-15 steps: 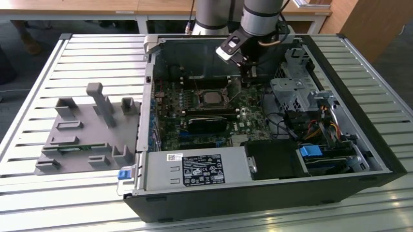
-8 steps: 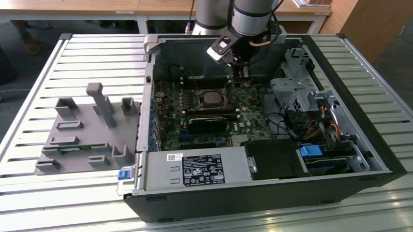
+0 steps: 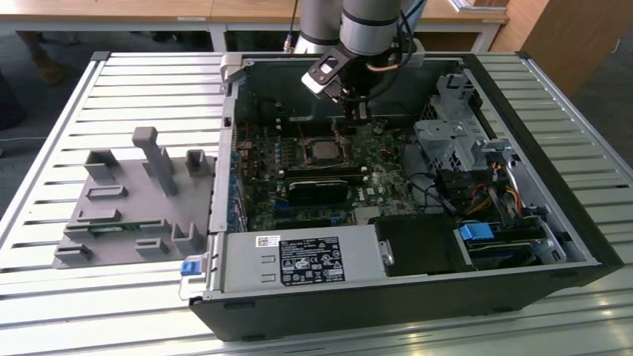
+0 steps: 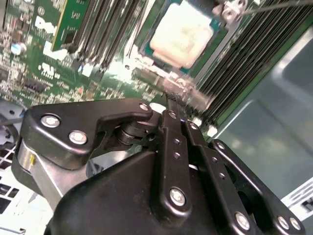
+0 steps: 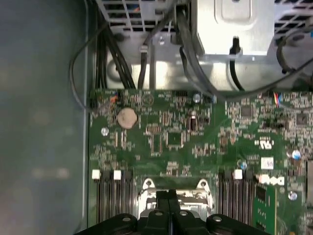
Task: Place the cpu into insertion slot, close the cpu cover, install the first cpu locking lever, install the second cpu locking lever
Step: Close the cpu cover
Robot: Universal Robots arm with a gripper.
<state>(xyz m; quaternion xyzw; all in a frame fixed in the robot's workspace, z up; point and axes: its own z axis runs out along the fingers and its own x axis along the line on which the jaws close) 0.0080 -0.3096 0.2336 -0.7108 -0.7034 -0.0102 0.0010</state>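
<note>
**Claw shut, moving slowly at the socket's edge**

The arm's down inside the open PC case (image 3: 396, 315). The gripper (image 3: 353, 122) hangs low over the green motherboard (image 3: 390, 185), just beside the insertion slot (image 3: 305, 151).

In both wrist views the 2 black fingers (image 4: 171, 142) are pressed together w/ no gap. The tips sit right at the slot's edge, on the side toward the long black memory slots (image 4: 244, 63). The tips are smeared in the second wrist view, but nothing's pinched btwn them.

The cpu (image 4: 183, 34) is seated in the slot, pale metal top facing up, apart from the claw. Silver framing, the cpu cover (image 5: 148, 185), shows around it in the first wrist view. Can't tell if it's lying fully flat.

Elsewhere, a round coin cell (image 5: 127, 117) is on the board. A power supply (image 3: 296, 259) fills the case's near side. A grey fixture (image 3: 129, 208) sits on the slatted table (image 3: 59, 311) at the exterior view's left, well apart from the action.
</note>
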